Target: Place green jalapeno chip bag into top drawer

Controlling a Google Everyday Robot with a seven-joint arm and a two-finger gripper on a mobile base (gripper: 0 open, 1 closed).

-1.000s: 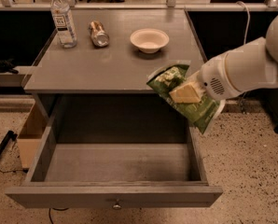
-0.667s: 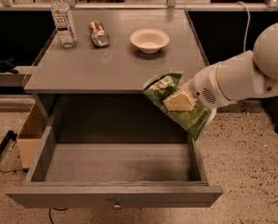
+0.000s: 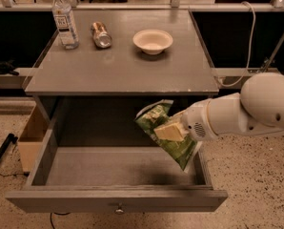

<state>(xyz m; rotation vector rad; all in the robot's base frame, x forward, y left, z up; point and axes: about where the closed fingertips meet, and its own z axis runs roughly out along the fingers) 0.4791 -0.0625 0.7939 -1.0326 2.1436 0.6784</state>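
Over the open drawer, right side: the tool (image 3: 173,130) hangs just below the desk's front edge, on the end of a white arm (image 3: 247,111) reaching in from the right.
Tool state: clenched on the green jalapeno chip bag (image 3: 178,150) (the pale fingers pinch it about mid-length).
Bag position: in the air, tilted, upper end towards the desk (image 3: 118,70), lower corner pointing down into the top drawer (image 3: 61,202) close to its right wall; it does not look to be touching the drawer floor.
Drawer: pulled well out, nothing seen on its floor, knob (image 3: 119,209) at the middle of the front panel.
Risk, snagging: the bag hangs so near the right wall that a release here could leave it draped over or leaning on that wall, not lying flat inside.
Risk, drift: a light, crinkly bag let go from this height may flutter or tip (probably towards the right side).
Risk, collision: the bag's upper end sits close under the desk edge, so any upward or backward move could crush it there; a move down and right could knock the wrist on the drawer wall.
Risk, closing: a bag left standing on end might jam against the desk frame later.
Count, task things: one chip bag, one open drawer, one knob.
Count, on the desk: one water bottle (image 3: 65,19), one metal can (image 3: 101,35) lying on its side, one pale bowl (image 3: 152,41) (all well apart from the bag).
Count, tools: one.
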